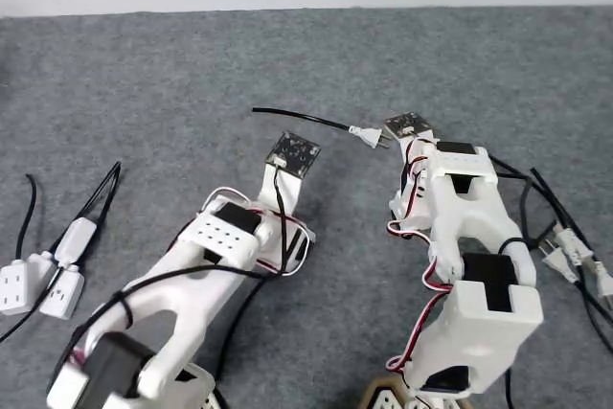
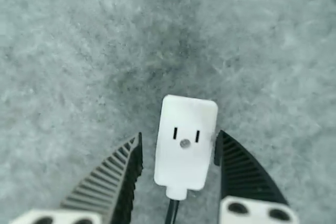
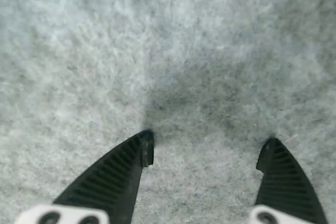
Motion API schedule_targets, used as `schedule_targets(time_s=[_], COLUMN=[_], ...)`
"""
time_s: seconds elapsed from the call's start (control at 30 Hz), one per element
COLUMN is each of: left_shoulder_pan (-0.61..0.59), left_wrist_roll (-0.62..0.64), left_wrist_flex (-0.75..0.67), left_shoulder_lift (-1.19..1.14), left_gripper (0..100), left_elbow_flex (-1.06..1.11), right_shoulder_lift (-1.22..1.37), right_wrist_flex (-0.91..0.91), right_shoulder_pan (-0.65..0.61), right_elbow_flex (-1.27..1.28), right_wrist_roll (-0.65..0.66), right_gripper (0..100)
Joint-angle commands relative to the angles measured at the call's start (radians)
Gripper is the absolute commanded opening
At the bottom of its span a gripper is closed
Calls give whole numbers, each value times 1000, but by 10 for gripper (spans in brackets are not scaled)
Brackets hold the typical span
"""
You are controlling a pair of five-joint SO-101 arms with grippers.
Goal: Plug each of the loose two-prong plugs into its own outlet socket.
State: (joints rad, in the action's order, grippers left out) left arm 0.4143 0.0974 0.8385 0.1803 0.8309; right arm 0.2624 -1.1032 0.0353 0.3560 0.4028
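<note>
My left gripper (image 2: 178,137) is open around a white outlet socket (image 2: 185,142) that faces up with two slots and a round hole. One finger (image 2: 239,169) rests against the socket's side and the other (image 2: 123,177) stands a little apart. My right gripper (image 3: 210,142) is open over bare grey carpet with nothing between its fingers. In the high view a white two-prong plug (image 1: 367,137) on a black cable lies on the carpet between the tips of the left arm (image 1: 225,232) and the right arm (image 1: 460,189), close to the right arm's tip.
Three white outlet blocks (image 1: 14,286) (image 1: 62,296) with black cables lie at the left edge. More white plugs and cables (image 1: 563,248) lie right of the right arm. The grey carpet (image 1: 172,83) beyond the arms is open.
</note>
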Motion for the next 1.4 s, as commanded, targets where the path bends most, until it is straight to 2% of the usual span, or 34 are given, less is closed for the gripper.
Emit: schedule_targets(time_s=[0.0, 0.23, 0.53, 0.7, 0.97, 1.17, 1.37], left_shoulder_pan=[3, 9, 25, 54, 55, 43, 54], left_wrist_roll=[12, 9, -11, -178, -379, -755, -916], left_wrist_flex=[-15, 26, 163, 264, 437, 436, 405], left_shoulder_lift=[-51, -117, -301, -396, -419, -417, -422], left_gripper=[214, 214, 194, 10, 13, 12, 12], left_elbow_flex=[-39, -87, -280, -387, -489, -558, -582], right_shoulder_lift=[-4, -4, -4, -4, -4, -4, -4], right_wrist_flex=[24, 24, 24, 24, 24, 24, 24], right_shoulder_pan=[-13, -13, -12, -12, -10, -8, -7], right_elbow_flex=[0, 0, 0, 0, 0, 0, 0], right_wrist_roll=[0, 0, 0, 0, 0, 0, 0], right_gripper=[302, 302, 302, 302, 302, 302, 302])
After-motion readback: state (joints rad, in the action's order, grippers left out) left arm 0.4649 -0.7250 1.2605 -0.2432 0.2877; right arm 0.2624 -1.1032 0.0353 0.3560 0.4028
